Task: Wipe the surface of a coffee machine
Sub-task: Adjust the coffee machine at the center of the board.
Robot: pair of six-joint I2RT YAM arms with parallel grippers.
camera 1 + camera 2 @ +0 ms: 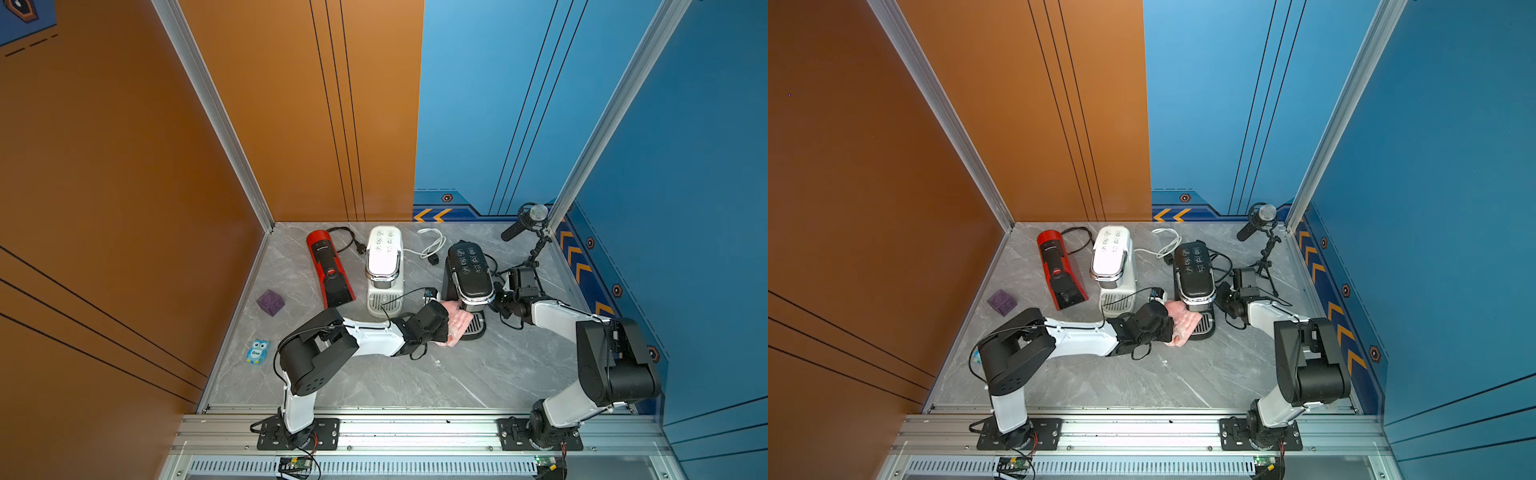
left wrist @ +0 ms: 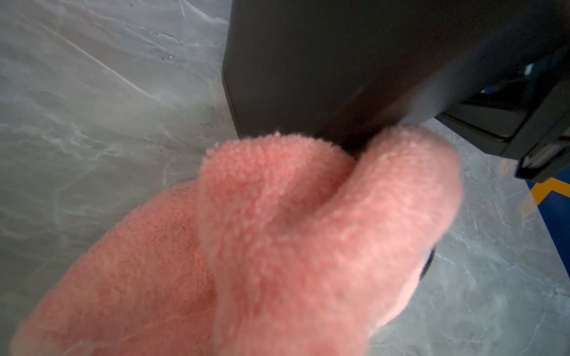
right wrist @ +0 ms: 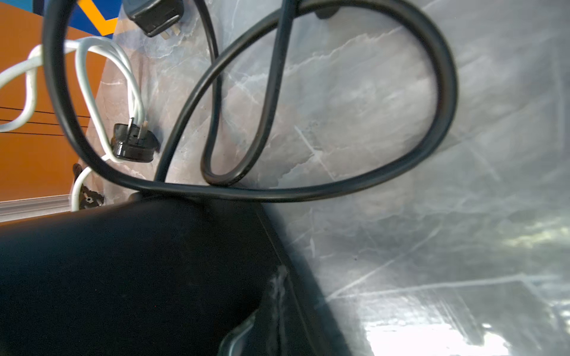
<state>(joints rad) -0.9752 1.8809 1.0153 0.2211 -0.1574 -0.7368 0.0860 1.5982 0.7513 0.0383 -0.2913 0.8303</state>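
Against black coffee machine (image 1: 471, 272), left jaws clamped on pink cloth (image 1: 457, 323), right jaws closed

The left arm (image 1: 374, 338) stood up from its base, bent sharply at the elbow, and its white forearm lay low and almost level, pointing forward and to the right. At the end of its black wrist (image 1: 424, 323), the left gripper (image 1: 445, 319) was closed on a pink cloth (image 2: 308, 231), and the folds of the cloth covered most of the fingers. The right arm (image 1: 555, 316) was folded at a high elbow, and its forearm reached down toward the left arm. The right gripper (image 1: 498, 297) had its jaws closed. In both top views the two grippers were near each other but apart.
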